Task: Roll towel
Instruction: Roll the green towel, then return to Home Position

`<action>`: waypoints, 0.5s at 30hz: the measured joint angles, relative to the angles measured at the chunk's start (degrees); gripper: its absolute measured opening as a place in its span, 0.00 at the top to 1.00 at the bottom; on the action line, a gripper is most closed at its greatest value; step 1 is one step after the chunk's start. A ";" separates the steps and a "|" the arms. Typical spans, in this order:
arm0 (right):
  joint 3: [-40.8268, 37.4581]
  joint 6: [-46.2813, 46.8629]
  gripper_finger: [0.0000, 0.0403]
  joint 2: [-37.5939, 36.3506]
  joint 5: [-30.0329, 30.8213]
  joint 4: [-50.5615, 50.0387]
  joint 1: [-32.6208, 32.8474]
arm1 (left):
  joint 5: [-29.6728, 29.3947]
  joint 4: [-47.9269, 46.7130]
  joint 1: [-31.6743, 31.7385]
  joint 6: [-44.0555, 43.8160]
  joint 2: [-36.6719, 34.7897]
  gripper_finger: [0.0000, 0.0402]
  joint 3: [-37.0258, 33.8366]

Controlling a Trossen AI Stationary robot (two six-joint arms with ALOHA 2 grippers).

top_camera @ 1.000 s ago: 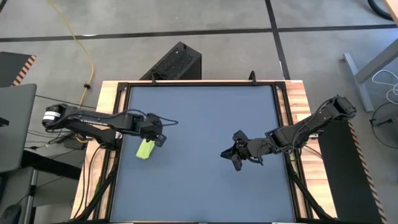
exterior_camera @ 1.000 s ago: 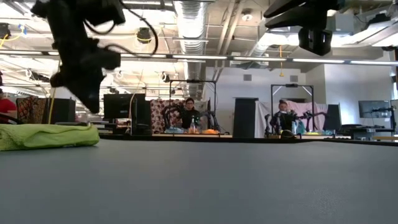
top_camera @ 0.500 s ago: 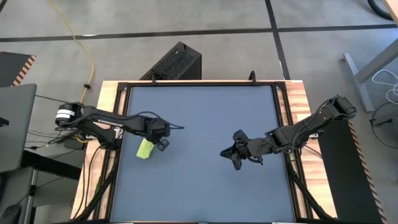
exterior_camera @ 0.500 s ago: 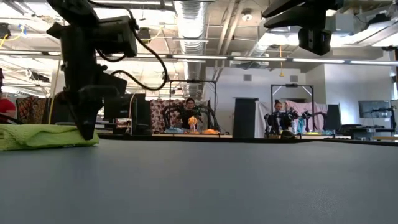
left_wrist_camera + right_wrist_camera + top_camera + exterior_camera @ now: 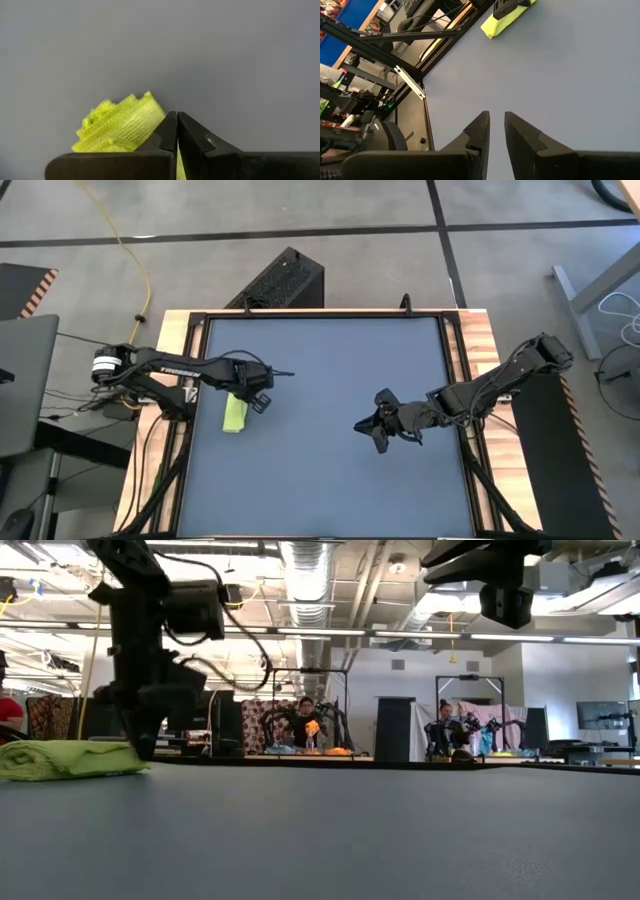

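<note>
The lime-green towel (image 5: pixel 234 416) lies rolled up on the dark blue-grey mat (image 5: pixel 330 360) near its left edge, its length running near to far. It also shows in the low view (image 5: pixel 65 758), the left wrist view (image 5: pixel 120 125) and the right wrist view (image 5: pixel 506 20). My left gripper (image 5: pixel 257 402) is shut and low on the roll's right side, near its far end (image 5: pixel 140 748). My right gripper (image 5: pixel 379 430) hovers over the mat's right half, far from the towel, its fingers a narrow gap apart (image 5: pixel 496 114) and empty. My left gripper (image 5: pixel 176 116) is shut and points down at the mat. Its fingers lie over the right edge of the roll (image 5: pixel 150 117), near the roll's layered end. The finger (image 5: pixel 162 137) covers the place where they meet, so I cannot tell whether it touches the cloth. The roll lies flat on the mat.
The mat covers most of the table, with wooden strips (image 5: pixel 482 340) at either side. A black box (image 5: pixel 285 278) stands beyond the far edge. People sit in the room behind (image 5: pixel 305 725). Bare mat lies between the two grippers.
My left gripper has come down from above the mat to the towel's right side. The roll, which lay slanted, has turned to lie near to far, and its right end has shifted a little toward the table's left edge. My right arm has kept still.
</note>
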 joint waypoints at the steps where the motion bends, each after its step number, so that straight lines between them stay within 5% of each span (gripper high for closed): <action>1: 0.00 -0.01 0.78 0.00 0.00 0.11 -0.20 | -0.15 -0.43 0.07 0.86 -0.67 1.00 0.71; 8: 0.00 -1.30 0.79 1.03 -3.68 4.36 -6.89 | -0.78 1.60 0.66 10.24 -10.27 1.00 8.81; 15: 0.07 -10.55 0.87 10.91 -11.44 25.06 -13.22 | 12.50 23.19 -5.69 19.35 -24.09 1.00 3.23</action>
